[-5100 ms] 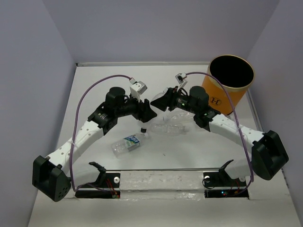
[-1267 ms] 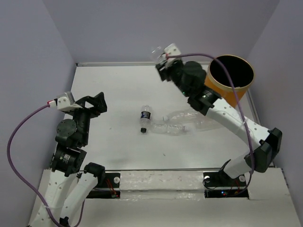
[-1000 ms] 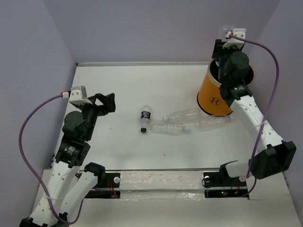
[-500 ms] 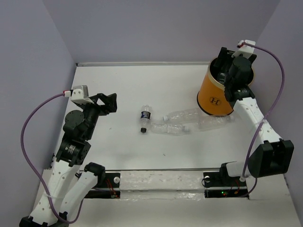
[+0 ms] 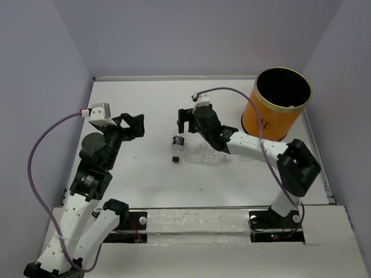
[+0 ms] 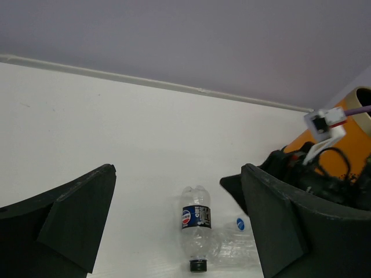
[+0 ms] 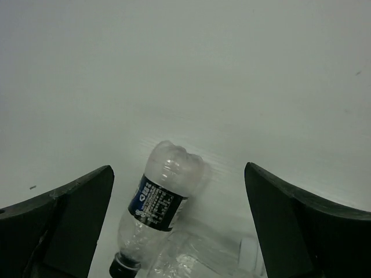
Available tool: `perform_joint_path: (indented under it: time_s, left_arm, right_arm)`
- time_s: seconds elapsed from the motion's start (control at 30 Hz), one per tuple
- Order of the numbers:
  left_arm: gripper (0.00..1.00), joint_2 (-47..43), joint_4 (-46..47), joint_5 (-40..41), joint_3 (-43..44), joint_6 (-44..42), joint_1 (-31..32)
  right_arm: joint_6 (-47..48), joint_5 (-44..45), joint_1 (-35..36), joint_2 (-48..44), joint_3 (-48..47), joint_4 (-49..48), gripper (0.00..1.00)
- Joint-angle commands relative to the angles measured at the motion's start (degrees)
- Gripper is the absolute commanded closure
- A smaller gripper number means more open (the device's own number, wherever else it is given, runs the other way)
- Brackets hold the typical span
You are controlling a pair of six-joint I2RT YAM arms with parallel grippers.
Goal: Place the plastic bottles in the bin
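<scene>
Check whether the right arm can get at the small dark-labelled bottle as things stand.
Probably yes: the right gripper hovers just beyond the dark-labelled bottle, fingers open, nothing over it; a clear bottle lies beside its cap end.

Small bottle (image 6: pixel 195 231): dark label (image 6: pixel 196 216) with a round red, white and blue emblem; no brand name legible. White small print on the same label, too fine to read. Bin (image 5: pixel 272 113): small round mark (image 5: pixel 265 123), letter unclear.
</scene>
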State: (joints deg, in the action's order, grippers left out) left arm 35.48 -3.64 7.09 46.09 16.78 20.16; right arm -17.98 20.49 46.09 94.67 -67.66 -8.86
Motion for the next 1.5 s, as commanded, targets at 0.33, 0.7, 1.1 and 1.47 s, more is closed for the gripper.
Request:
perform_joint_path:
  time_s: [0.33,0.7,1.1,1.47]
  left_arm:
    - [0.01,-1.4,2.5,-0.9,0.5,-0.4,0.0]
    - [0.01,-1.5,2.4,-0.9,0.6,-0.5,0.1]
    - [0.01,-1.1,2.5,-1.0,0.5,-0.3,0.1]
    - [0.01,-0.2,3.2,-4.4,0.2,-0.5,0.8]
  right_arm:
    - [-16.1,-6.3,1.4,17.1,-9.4,3.2,0.05]
    - [-18.8,-7.5,3.0,22.8,-12.5,4.6,0.07]
    - [-16.0,-8.7,4.1,19.9,-19.4,2.1,0.52]
    - [1.5,1.9,-14.0,-10.5,-13.2,-1.9,0.61]
